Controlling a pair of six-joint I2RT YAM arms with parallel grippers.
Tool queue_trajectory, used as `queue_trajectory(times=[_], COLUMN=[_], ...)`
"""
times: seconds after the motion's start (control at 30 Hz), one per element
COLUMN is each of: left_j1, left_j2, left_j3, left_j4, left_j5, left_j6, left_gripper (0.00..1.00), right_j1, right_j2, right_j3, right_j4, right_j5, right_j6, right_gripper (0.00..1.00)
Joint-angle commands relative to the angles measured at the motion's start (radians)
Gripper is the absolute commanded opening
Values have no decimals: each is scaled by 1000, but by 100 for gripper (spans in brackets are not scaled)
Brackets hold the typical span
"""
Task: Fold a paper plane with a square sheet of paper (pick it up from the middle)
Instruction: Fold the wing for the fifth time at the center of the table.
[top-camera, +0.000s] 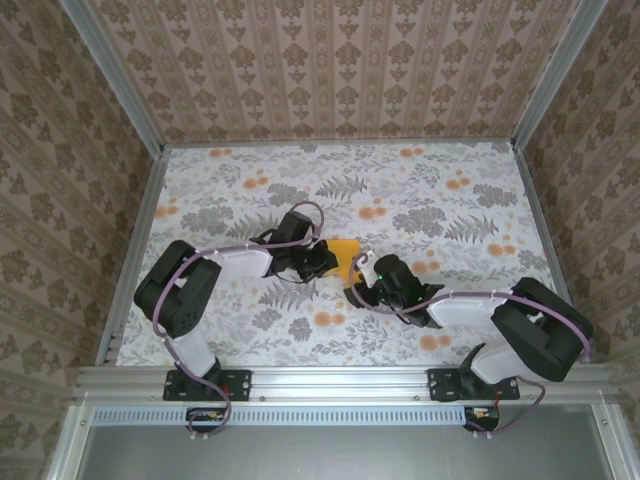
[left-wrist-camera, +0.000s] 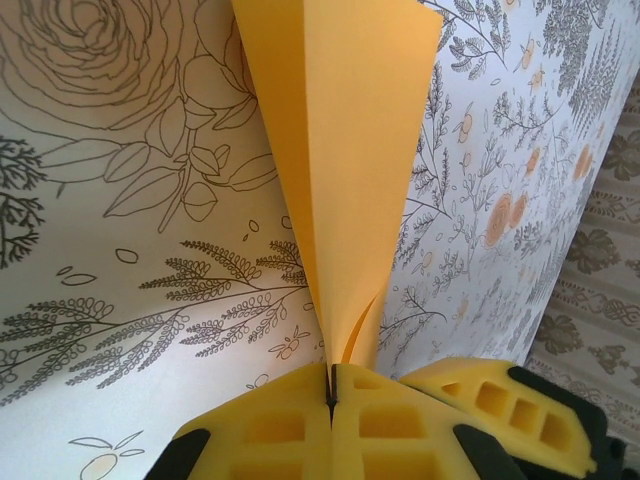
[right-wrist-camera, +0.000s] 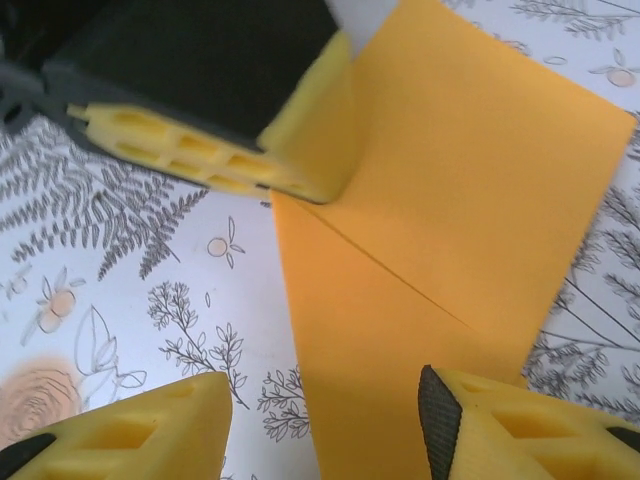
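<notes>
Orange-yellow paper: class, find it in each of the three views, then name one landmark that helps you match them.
Top external: paper at mid-table, just right of the left gripper.
Left wrist: paper rises from bottom centre to top edge.
Right wrist: paper spans centre and right.
Shared landmark: the left gripper, shut on the paper.

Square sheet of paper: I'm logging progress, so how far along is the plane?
Done: the square sheet of paper shows a fold. In hand: the left gripper is shut on it; the right gripper is open over it. Left: no pointed dart shape yet.
</notes>
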Motion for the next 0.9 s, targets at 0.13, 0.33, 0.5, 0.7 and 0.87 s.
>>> queue_trajectory(times=[0.13,0.33,0.5,0.7,0.87], left_j1=[-2,-1,3,12,26], left_j2=[1,2,1,-7,-21], left_j3=[29,31,28,27,30], left_j4=[-20,-20,-24,-31,-50], left_j5=[6,11,13,8,7], left_j6=[-24,-25,-33,-31,-23], left_gripper=[0,0,0,0,7], right_j1=[55,75,78,77,78], right_j2=[101,182,220,220,215], right_j3=[26,51,51,42,39], right_j4=[133,189,250,260,264], right_j5=[157,247,258,234,213], right_j6=[-200,-215,-225,-222,-208], right_gripper=[56,55,45,32,21])
